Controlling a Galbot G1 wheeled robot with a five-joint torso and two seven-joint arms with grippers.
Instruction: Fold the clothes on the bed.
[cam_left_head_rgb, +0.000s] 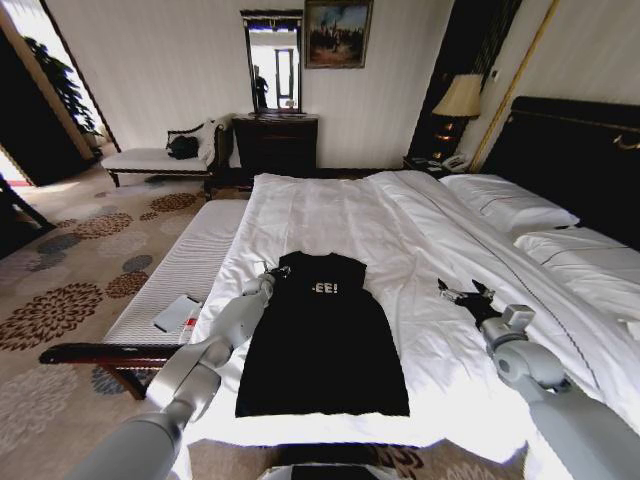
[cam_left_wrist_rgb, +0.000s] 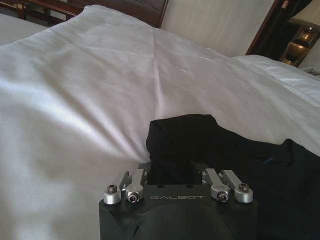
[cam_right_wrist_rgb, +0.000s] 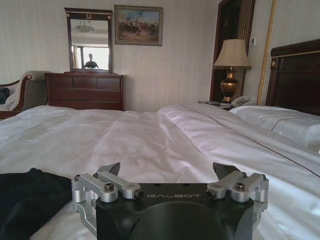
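A black T-shirt (cam_left_head_rgb: 325, 350) with white lettering lies flat on the white bed (cam_left_head_rgb: 400, 230), collar toward the far end, its sides flaring out to a wide hem. My left gripper (cam_left_head_rgb: 272, 272) is at the shirt's left shoulder. In the left wrist view the gripper (cam_left_wrist_rgb: 172, 170) has its fingers drawn in on a raised fold of the black fabric (cam_left_wrist_rgb: 182, 140). My right gripper (cam_left_head_rgb: 462, 292) rests open on the bare sheet to the right of the shirt, with nothing between its fingers (cam_right_wrist_rgb: 112, 169). The shirt's edge (cam_right_wrist_rgb: 30, 200) shows beside it.
A white-cushioned bench (cam_left_head_rgb: 190, 270) runs along the bed's left side with a grey slab (cam_left_head_rgb: 177, 313) on it. Pillows (cam_left_head_rgb: 510, 205) and a dark headboard (cam_left_head_rgb: 570, 140) are at the right. A dresser (cam_left_head_rgb: 275, 140) and a lamp (cam_left_head_rgb: 460, 100) stand by the far wall.
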